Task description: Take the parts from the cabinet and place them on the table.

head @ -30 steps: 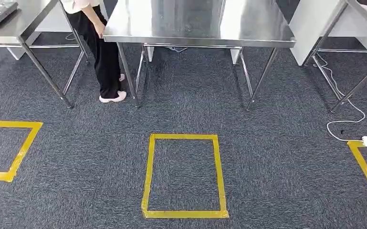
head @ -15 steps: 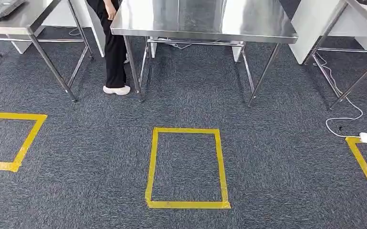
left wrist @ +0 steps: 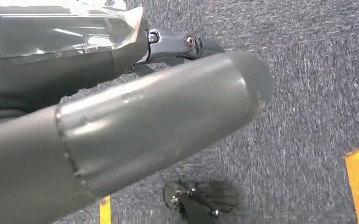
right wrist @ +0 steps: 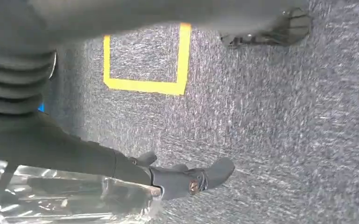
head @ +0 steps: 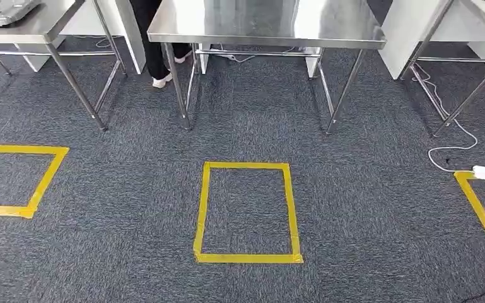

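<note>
Both hands open and empty, steel tabletop (head: 265, 25) straight ahead.
Left hand (left wrist: 135, 116) has clear plastic wrapped behind its open, empty fingers; right hand (right wrist: 121, 168) is open and empty over grey carpet (head: 353, 202), yellow tape square (head: 246, 211) below.

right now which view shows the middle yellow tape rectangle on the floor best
The head view: the whole yellow tape rectangle lies unobstructed on the carpet before the steel table. The right wrist view catches one taped end, likely of the same one; the left wrist view shows short yellow strips I cannot match.
</note>
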